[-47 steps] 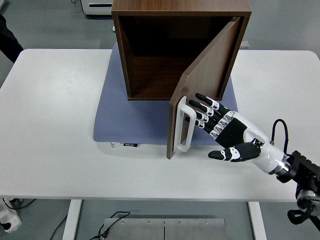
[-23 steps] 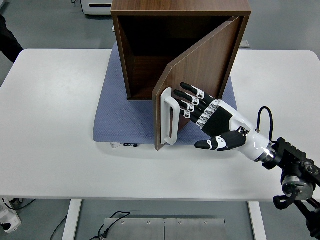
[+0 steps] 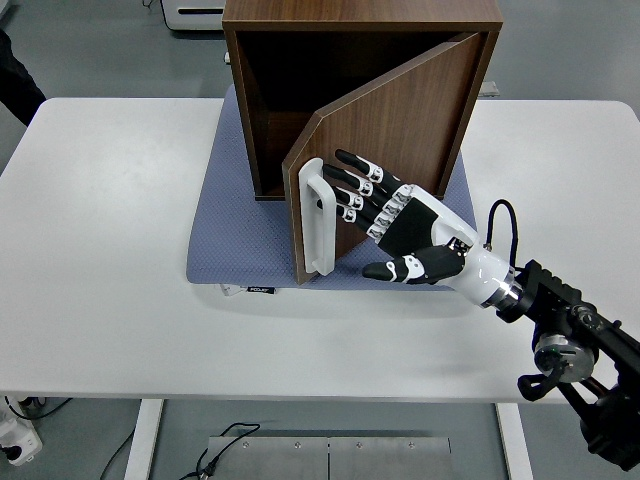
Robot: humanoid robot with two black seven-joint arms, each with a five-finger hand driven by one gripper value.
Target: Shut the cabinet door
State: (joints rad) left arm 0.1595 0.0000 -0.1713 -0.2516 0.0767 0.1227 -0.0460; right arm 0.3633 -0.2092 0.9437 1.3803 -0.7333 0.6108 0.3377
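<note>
Cabinet door (image 3: 385, 140) half open, right hand (image 3: 390, 215) flat against it

A white counter (image 3: 110, 250) on pale metal legs stands on a smooth grey floor (image 3: 90, 50), with a white unit (image 3: 195, 12) at the far edge.

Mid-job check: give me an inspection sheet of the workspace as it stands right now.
Surface: white table, blue mat under the cabinet.
Job's things: brown cabinet upright on the mat; door partly open, hinged at the right, white handle at its free edge.
Clutter: nothing seen.
Hands: right hand flat against the door's outer face, fingers spread beside the handle, holding nothing; left hand not in view.
Cables: black cable looping at the right wrist; more cables on the floor below.
Surroundings: grey floor, dark sleeve at the left edge.
</note>
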